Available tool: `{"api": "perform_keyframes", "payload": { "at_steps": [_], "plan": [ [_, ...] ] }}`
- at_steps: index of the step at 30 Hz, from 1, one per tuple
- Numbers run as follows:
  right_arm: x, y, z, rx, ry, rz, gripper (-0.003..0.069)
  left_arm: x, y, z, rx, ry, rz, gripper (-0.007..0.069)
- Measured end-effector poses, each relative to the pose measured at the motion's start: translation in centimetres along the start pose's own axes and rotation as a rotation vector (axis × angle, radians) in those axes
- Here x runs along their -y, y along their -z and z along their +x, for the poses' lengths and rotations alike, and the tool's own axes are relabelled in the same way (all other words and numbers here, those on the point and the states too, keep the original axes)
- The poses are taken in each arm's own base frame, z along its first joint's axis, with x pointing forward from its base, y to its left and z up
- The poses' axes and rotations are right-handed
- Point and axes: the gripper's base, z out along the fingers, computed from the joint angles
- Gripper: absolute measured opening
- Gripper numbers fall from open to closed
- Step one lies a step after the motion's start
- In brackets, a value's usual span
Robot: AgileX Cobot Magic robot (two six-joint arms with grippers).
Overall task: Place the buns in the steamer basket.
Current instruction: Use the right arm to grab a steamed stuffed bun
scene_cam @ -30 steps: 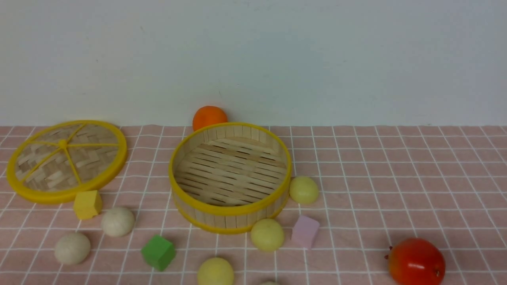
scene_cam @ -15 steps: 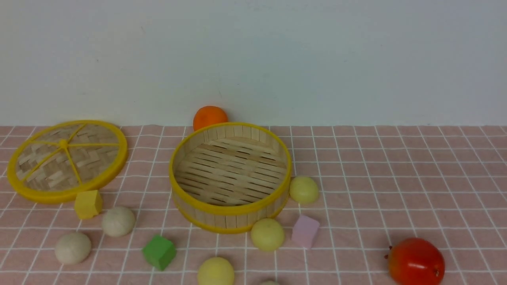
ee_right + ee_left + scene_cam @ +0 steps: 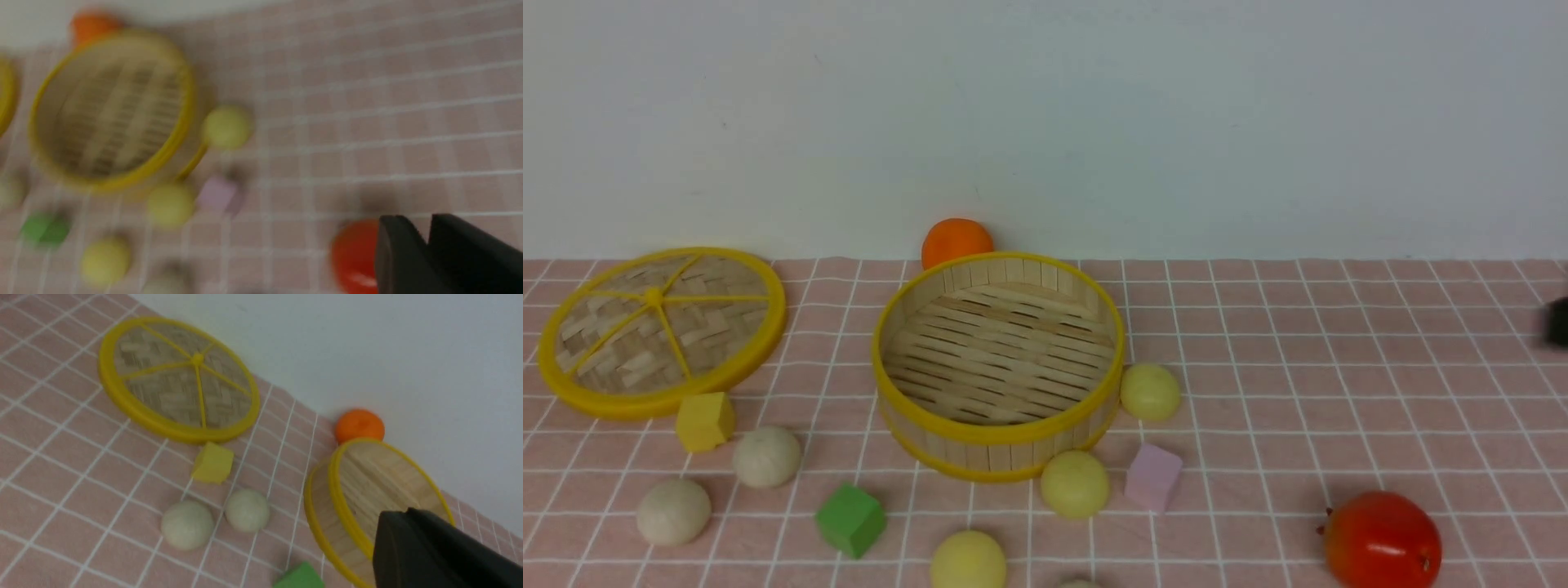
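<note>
The steamer basket [image 3: 1001,437] stands empty at mid-table. Three pale yellow buns lie by it: one at its right [image 3: 1150,391], one at its front [image 3: 1075,483], one nearer me [image 3: 968,560]. Two beige buns [image 3: 766,456] [image 3: 673,512] lie at the front left, and the top of another [image 3: 1081,583] shows at the bottom edge. My left gripper [image 3: 402,513] hangs shut and empty before the basket [image 3: 339,490], apart from the beige buns [image 3: 247,509]. My right gripper [image 3: 429,224], slightly open and empty, hovers by the red fruit [image 3: 353,253].
The woven lid [image 3: 662,331] lies at the far left. An orange ball [image 3: 956,241] sits behind the basket and a red fruit [image 3: 1380,539] at the front right. Yellow [image 3: 704,420], green [image 3: 850,519] and pink [image 3: 1152,477] cubes lie among the buns.
A dark part of my right arm has come into the front view at its right edge. Nothing on the table has moved.
</note>
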Motion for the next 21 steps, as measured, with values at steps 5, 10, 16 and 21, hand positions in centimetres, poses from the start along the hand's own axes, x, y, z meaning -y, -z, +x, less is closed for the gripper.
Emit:
{"api": "perform_keyframes", "payload": {
  "at_steps": [5,10,16,21],
  "plan": [
    [-2.2,-5.3,-1.3,-0.172,0.196,-0.149,0.0251,0.1,0.0,0.7,-0.086,0.008,0.011,0.0063],
    [-4.5,-11.7,-2.6,-0.280,0.359,-0.153,0.0380,0.4,0.0,0.7,-0.087,-0.038,0.045,0.0066],
    [-5.1,-18.8,-4.2,-0.280,0.424,-0.104,0.0430,1.4,0.1,0.5,-0.036,-0.296,0.163,0.0069],
    [-4.4,-22.9,-4.2,-0.295,0.469,-0.056,0.0432,1.9,0.2,0.8,-0.050,-0.437,0.230,0.0074]
  ]
}}
